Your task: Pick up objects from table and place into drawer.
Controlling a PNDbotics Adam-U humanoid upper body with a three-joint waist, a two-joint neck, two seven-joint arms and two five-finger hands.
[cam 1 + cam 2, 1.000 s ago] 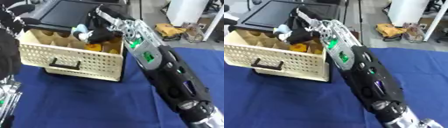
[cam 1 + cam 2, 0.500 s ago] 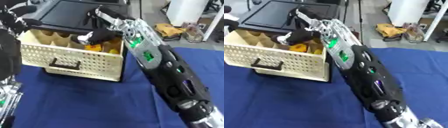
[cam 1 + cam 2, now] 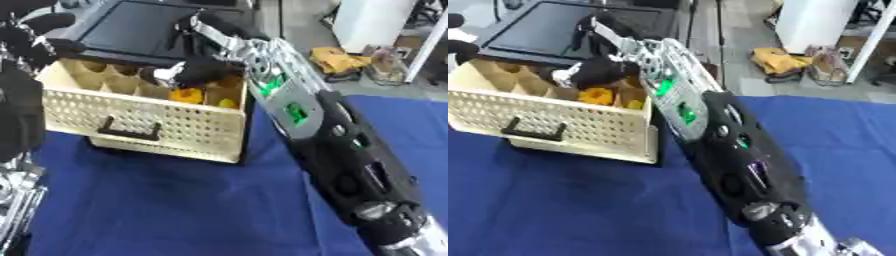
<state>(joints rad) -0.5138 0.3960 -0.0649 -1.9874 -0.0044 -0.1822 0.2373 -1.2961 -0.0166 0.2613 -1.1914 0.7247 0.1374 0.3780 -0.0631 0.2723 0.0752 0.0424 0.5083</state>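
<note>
The right hand (image 3: pixel 203 71) hangs over the open drawer (image 3: pixel 140 120), dark and blurred — whether its fingers are curled round anything cannot be told; a pale tip at its front end is too smeared to name. It covers part of the drawer's back compartments; the yellow-orange things (image 3: pixel 186 95) just under it are only blobs of colour, their shape unclear. The right forearm (image 3: pixel 719 150) blocks much of the blue cloth (image 3: pixel 166 205) behind it, and is cut off at the bottom edge. The left hand (image 3: pixel 26 40) shows only as a dark mass at the left edge — its fingers unreadable.
</note>
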